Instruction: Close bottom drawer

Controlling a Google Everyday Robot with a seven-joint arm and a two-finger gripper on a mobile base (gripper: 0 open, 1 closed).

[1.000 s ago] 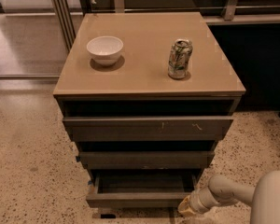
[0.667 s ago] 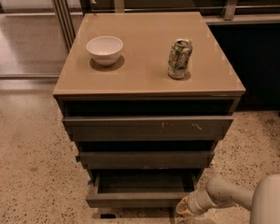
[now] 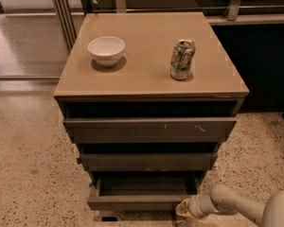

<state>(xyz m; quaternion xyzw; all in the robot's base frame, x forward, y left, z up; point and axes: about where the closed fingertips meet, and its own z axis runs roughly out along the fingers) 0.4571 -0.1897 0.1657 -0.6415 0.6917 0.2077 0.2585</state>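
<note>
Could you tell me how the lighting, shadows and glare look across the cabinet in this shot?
Camera view: overhead light gives the cabinet top a soft sheen toward its far edge; the bowl and can cast short shadows; the cabinet's recesses are nearly black; the open bottom drawer is dim inside; the gripper, low at the picture's right by that drawer's front corner, is lit.

bottom drawer (image 3: 137, 202) pulled open, dark grey, claw (image 3: 182, 208) at its front-right corner
</note>
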